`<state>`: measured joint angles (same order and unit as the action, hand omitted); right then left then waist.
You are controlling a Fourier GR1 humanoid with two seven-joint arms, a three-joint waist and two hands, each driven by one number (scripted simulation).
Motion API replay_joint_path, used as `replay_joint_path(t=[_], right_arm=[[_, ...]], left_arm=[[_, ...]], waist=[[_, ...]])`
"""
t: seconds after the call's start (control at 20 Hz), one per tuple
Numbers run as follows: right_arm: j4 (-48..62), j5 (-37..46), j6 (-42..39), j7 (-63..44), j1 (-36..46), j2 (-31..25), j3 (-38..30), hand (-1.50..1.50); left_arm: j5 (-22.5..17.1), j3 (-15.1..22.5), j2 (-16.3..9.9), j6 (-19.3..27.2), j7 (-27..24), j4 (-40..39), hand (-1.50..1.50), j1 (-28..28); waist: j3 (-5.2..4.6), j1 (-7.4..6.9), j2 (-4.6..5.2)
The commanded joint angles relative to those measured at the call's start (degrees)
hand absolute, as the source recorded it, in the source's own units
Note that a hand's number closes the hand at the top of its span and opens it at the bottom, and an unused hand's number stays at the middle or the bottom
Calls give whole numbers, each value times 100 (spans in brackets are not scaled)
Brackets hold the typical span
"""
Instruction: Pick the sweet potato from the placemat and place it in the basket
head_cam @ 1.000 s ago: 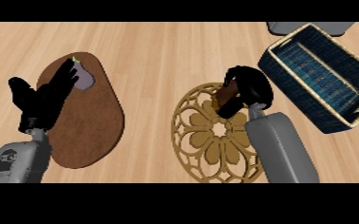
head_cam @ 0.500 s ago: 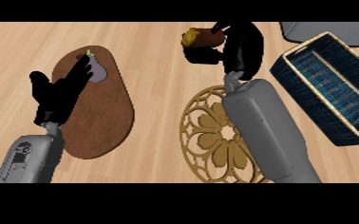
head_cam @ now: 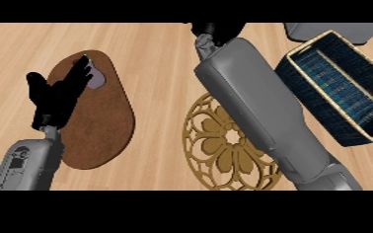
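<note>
My right forearm (head_cam: pixel 255 103) stretches from the lower right up to the view's top edge, where only the back of my right hand (head_cam: pixel 218 29) shows. No sweet potato is visible now. The dark blue basket (head_cam: pixel 358 123) with a tan rim stands at the right, beside that forearm. Under the forearm lies a round golden openwork placemat (head_cam: pixel 211 148). My left hand (head_cam: pixel 62 96) rests open over the brown oval placemat (head_cam: pixel 102 128) at the left.
A small grey-purple vegetable with a green tip (head_cam: pixel 97 79) lies on the brown placemat by my left fingertips. A grey object (head_cam: pixel 320 29) sits at the top right behind the basket. Bare wooden counter (head_cam: pixel 157 54) lies between the two mats.
My right hand lifted an orange-brown sweet potato off the golden placemat and moved away to the top edge, where it is now out of sight. The left hand stayed over the brown mat.
</note>
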<state>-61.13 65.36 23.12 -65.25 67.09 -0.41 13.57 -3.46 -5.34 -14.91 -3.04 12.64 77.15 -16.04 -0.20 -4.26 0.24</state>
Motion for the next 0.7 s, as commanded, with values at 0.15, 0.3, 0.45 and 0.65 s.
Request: replay_joint_path(t=[0.15,0.3,0.45,0.65], right_arm=[[1104,583,235,-1128,1379,38,-774,150],[1628,852,313,-1044,1593,38,-1031,150],[1945,1077,167,-1080,1955,-197,-1380,150],[2445,1456,-96,-1077,2109,-614,-1608,150]], left_arm=[[-44,-181,-114,-25,-142,-28,0,161],[-116,-279,-214,-58,30,-29,0,-4],[-14,-162,-69,-8,-202,68,0,312],[-9,-195,-20,119,-87,163,0,298]], waist=[[5,170,16],[8,210,25],[7,210,15],[6,238,10]])
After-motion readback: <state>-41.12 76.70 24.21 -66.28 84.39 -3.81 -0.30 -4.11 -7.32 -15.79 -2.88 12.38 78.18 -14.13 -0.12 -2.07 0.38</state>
